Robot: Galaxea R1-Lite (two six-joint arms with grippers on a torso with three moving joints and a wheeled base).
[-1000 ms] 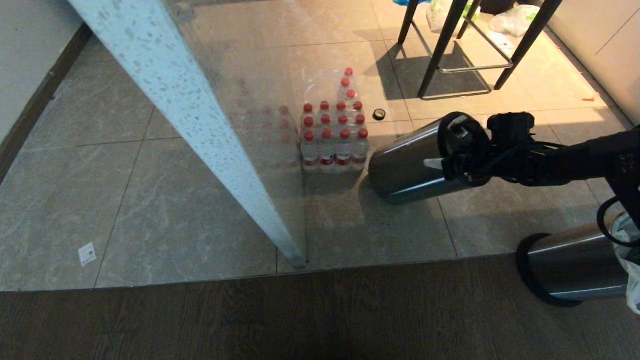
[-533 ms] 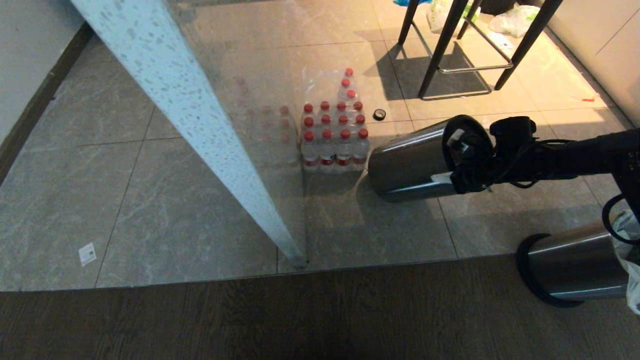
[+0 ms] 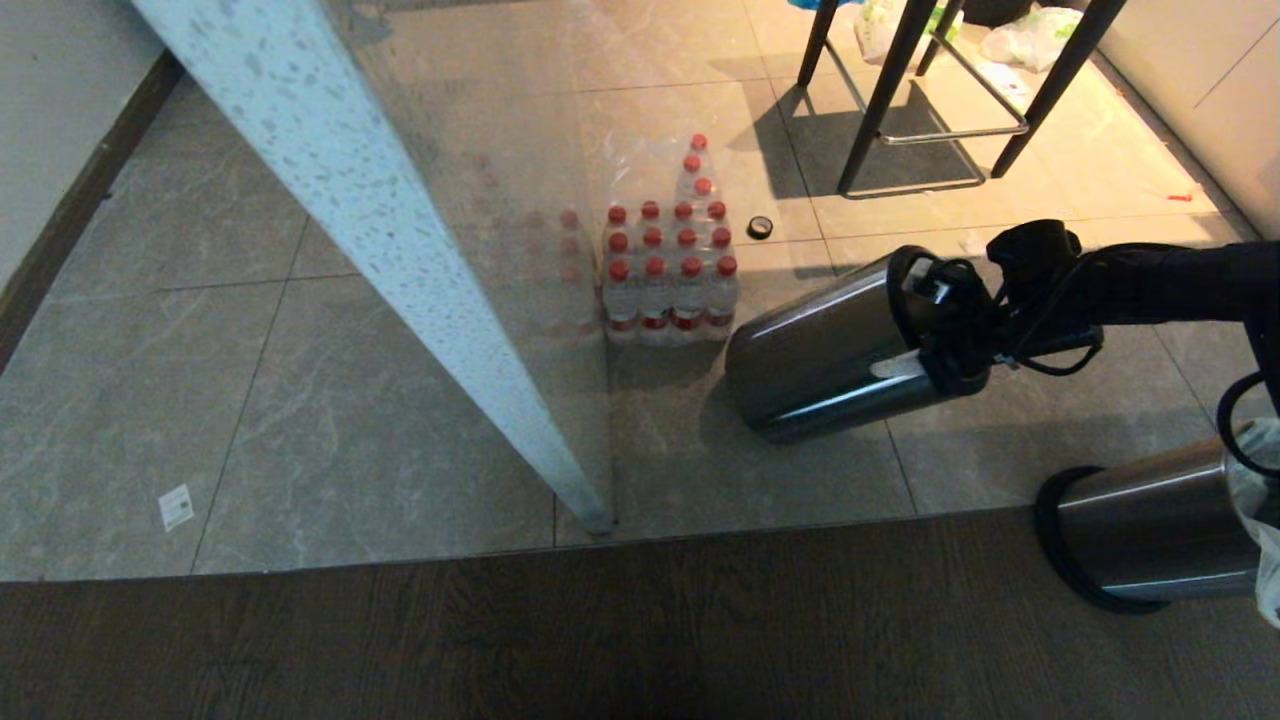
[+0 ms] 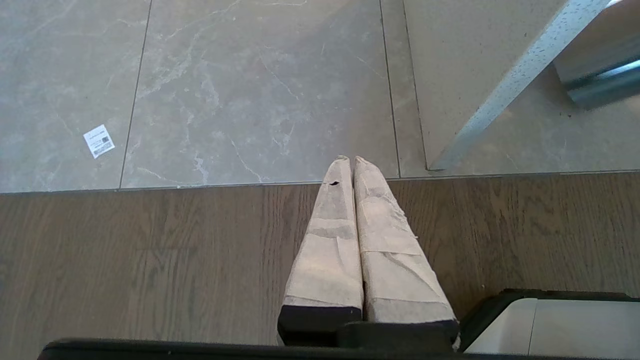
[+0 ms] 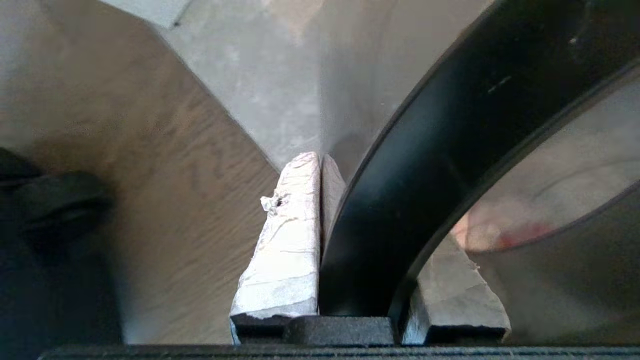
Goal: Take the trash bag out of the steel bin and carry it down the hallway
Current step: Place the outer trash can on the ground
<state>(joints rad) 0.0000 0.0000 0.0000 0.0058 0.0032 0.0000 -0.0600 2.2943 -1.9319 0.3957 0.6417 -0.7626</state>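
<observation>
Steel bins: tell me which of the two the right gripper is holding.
The steel bin beside the pack of water bottles; the right gripper clamps its black rim. The other bin, nearer the wood floor, goes ungripped.

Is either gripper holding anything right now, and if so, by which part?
The right gripper is shut on the black rim of the steel bin, which hangs tilted above the floor. The left gripper is shut and empty.

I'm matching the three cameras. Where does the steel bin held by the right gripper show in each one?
Head view: steel bin tilted, right of centre, right gripper on its rim.
Left wrist view: only a steel sliver, upper right corner.
Right wrist view: black rim clamped between fingers.
Shared landmark: wood floor strip.
</observation>
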